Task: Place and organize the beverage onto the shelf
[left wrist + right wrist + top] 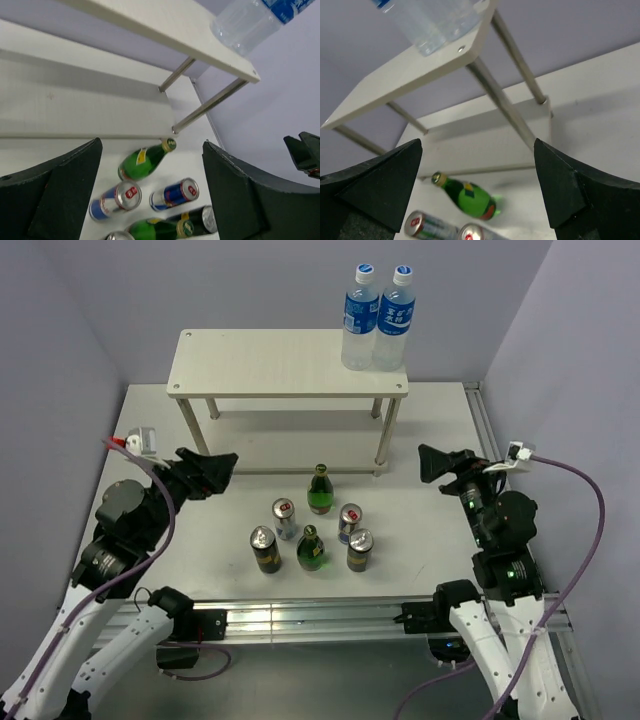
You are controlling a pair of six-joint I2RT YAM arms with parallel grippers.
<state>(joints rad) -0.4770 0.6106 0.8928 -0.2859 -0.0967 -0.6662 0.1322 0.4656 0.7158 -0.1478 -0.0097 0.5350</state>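
This looks like a robot lab, not a home or a shop. Two robot arms, white and black, are bolted to a metal rail [300,618] behind the left gripper [226,462] and the right gripper [426,461]. Plain pale purple walls [60,330] stand close ahead of both and out to each side (like a little booth). A thick purple cable [601,510] hangs off the arm behind the right gripper. The white table [440,430] below holds only a small shelf [270,362] and some drinks [310,530] set out between the two grippers.
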